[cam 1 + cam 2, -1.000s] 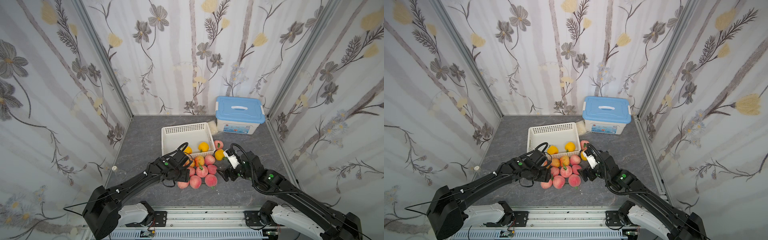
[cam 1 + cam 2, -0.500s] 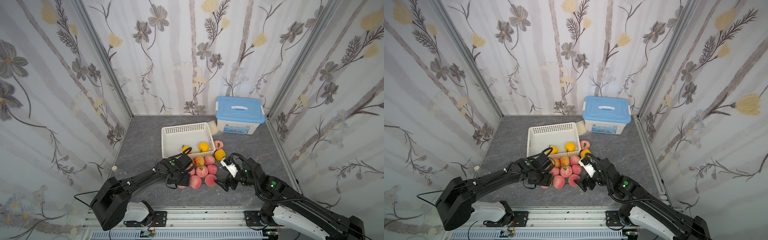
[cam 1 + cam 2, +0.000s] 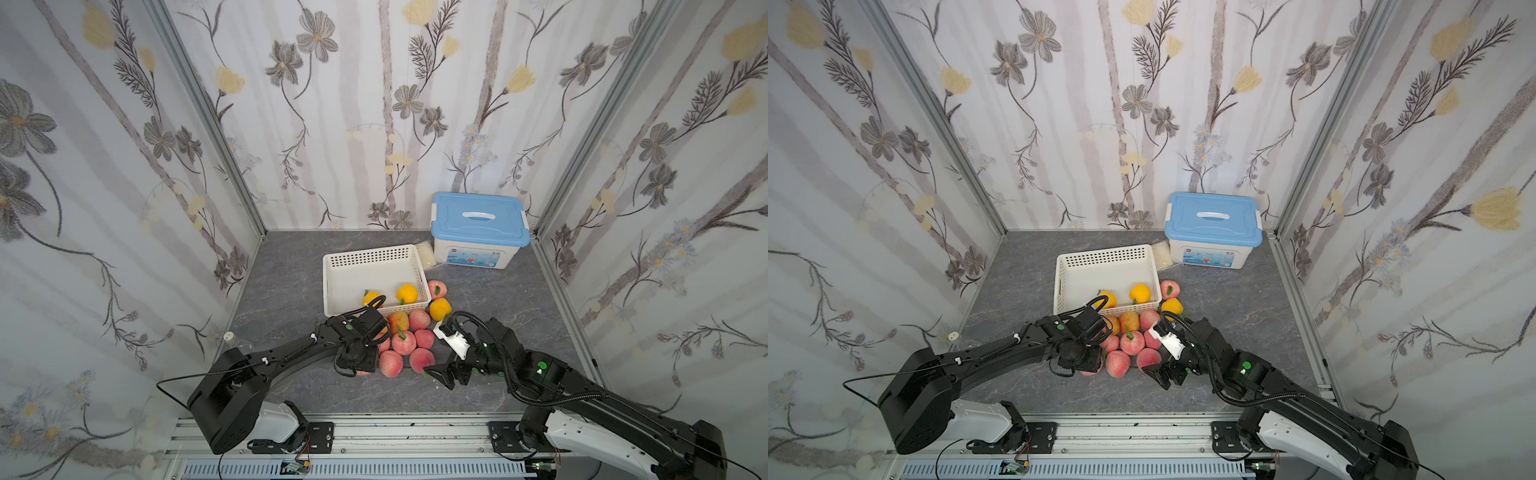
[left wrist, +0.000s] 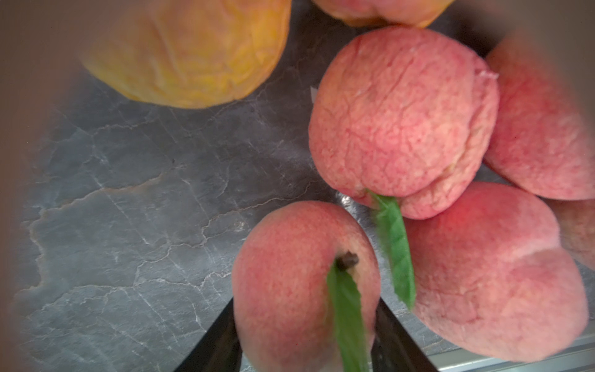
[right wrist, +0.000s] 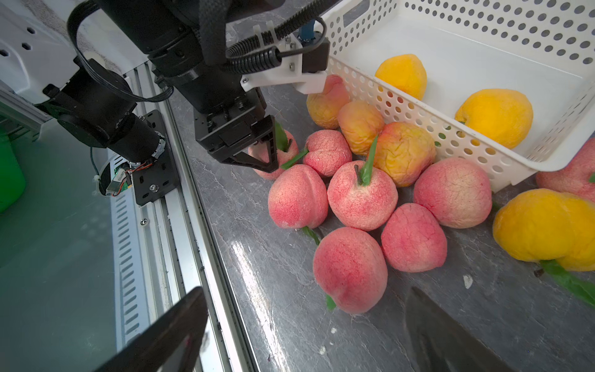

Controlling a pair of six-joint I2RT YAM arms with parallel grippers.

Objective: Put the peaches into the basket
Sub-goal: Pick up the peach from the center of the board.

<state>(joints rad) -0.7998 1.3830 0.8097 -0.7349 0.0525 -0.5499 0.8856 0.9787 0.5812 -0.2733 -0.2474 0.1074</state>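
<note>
Left wrist view: my left gripper clasps a pink-red toy peach. Next, I judge, comes lifting it clear into the white perforated basket. Meanwhile my right gripper hangs open, empty.

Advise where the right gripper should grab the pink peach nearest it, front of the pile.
Grip that peach across its round middle, coming from the bare-table side where the right gripper faces it, jaws open. Neighbours crowd its far side, so the near flanks are free. Its leaf sticks out toward the gripper; keep fingers off it.
</note>
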